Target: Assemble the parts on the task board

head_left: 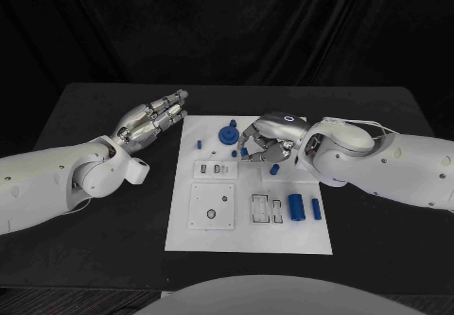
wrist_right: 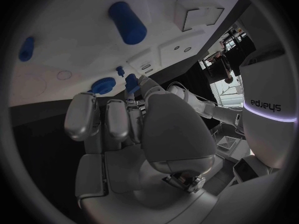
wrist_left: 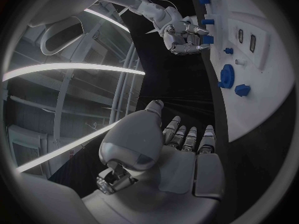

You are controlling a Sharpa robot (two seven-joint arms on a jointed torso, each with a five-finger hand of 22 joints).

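Blue peg (head_left: 245, 152), seemingly pinched by the right robot hand (head_left: 268, 142); left robot hand (head_left: 151, 121) flat, empty.

One white task board (head_left: 248, 237) lies on one black table (head_left: 378, 249). Two white arms reach in, each ending in a silver hand: the left hand (head_left: 151, 120) and the right hand (head_left: 269, 141). On the board I count two blue cylinders (head_left: 295, 208), lying side by side, one blue gear (head_left: 227, 135), and several small blue pegs (head_left: 199, 144), too small to count surely.
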